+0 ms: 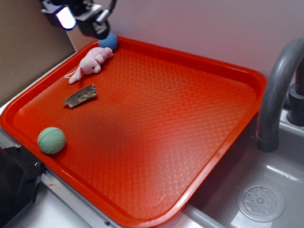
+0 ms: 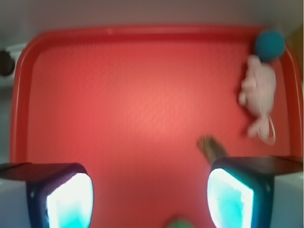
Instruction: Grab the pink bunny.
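Observation:
The pink bunny [image 1: 91,63] lies on its side in the far left corner of the red tray [image 1: 228,76], its feet beside the blue knitted ball [image 1: 109,42]. In the wrist view the pink bunny [image 2: 259,93] sits at the far right, well clear of the fingers. My gripper [image 1: 78,16] hangs high above that corner, at the frame's top left. From the wrist view my gripper [image 2: 149,197] stands wide open, nothing between its two glowing pads [image 2: 71,202], only tray and the top of the green ball below.
A brown bark-like wood piece [image 1: 80,96] lies just in front of the bunny. A green ball [image 1: 51,140] rests near the tray's left front edge. A grey faucet [image 1: 278,90] and sink [image 1: 261,202] stand to the right. Cardboard wall at far left.

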### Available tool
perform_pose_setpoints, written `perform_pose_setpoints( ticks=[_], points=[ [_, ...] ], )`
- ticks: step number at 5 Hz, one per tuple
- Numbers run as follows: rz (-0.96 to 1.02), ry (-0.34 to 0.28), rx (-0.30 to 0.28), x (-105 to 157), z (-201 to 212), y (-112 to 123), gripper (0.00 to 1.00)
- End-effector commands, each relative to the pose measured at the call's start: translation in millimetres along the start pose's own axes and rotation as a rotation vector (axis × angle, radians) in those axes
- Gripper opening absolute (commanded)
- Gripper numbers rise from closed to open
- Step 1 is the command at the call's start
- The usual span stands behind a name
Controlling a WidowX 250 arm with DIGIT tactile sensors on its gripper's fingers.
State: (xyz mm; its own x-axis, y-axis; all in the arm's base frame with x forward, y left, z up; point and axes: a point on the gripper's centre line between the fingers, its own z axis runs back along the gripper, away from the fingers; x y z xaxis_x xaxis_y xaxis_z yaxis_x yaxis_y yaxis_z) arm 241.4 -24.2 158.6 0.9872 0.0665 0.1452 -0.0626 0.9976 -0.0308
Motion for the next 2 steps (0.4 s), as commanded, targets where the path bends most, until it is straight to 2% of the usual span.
perform_pose_setpoints(
  ticks=[1, 2],
  points=[
    [-0.008, -0.031, 0.069, 25.0, -42.2, 47.9, 1.0],
    [0.05, -0.009, 0.15, 32.4, -57.3, 80.3, 1.0]
  ],
)
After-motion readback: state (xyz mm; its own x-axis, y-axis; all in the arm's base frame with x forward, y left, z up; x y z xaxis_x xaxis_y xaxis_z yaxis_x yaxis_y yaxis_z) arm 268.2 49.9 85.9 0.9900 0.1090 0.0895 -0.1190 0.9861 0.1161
